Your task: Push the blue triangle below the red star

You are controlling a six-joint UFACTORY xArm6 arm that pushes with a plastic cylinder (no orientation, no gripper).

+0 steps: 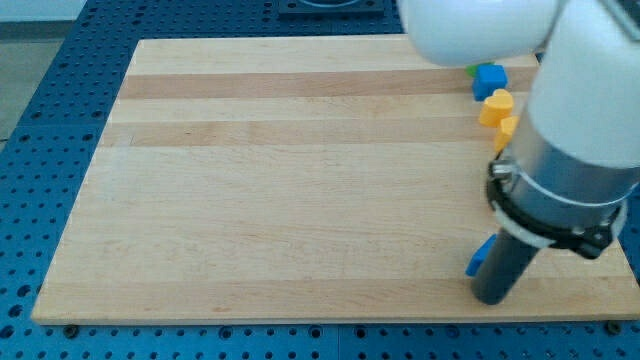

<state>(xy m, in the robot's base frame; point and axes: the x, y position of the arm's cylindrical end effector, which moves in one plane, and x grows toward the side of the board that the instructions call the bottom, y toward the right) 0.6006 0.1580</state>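
Note:
A small blue block (480, 258), likely the blue triangle, lies near the board's lower right and is partly hidden by the rod. My tip (492, 299) rests on the board just below and to the right of it, touching or nearly touching it. No red star shows in the view; the arm's body covers the right side of the board.
A blue cube (490, 79) sits at the upper right with a sliver of a green block (470, 71) at its left. Two yellow blocks (496, 106) (507, 130) lie just below it. The wooden board (300, 180) ends close below my tip.

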